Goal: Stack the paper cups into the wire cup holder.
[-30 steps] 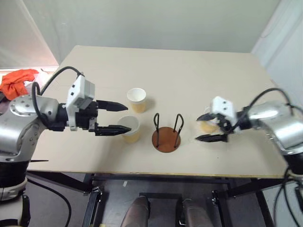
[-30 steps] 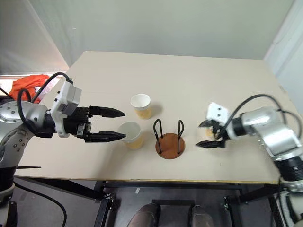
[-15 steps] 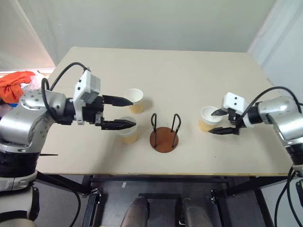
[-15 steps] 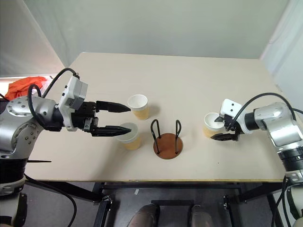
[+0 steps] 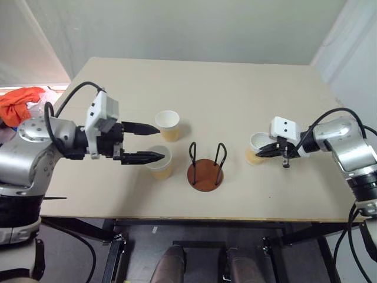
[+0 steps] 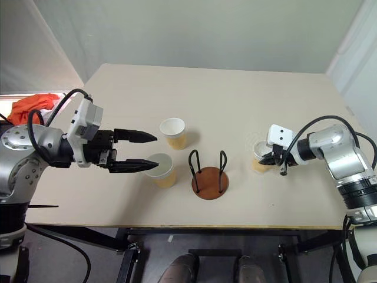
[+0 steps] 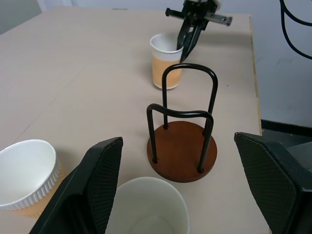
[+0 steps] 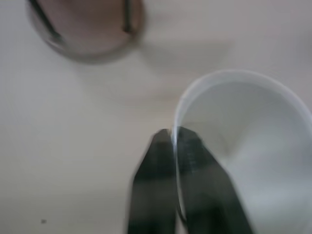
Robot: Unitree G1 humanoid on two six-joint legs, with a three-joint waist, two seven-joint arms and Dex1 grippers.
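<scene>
Our right claw [image 6: 272, 159] pinched the right paper cup's [image 6: 260, 157] rim; we judged a straight lift toward the wire cup holder [image 6: 210, 177] safest. Left claw [image 6: 147, 152] stayed spread.

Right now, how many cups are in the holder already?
None yet: the wire cup holder stands empty. The right gripper is pinching the rim of one paper cup. Two more cups wait by the open left gripper.

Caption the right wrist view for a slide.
Right gripper pinches the wall of a paper cup, near the wire cup holder.
</scene>
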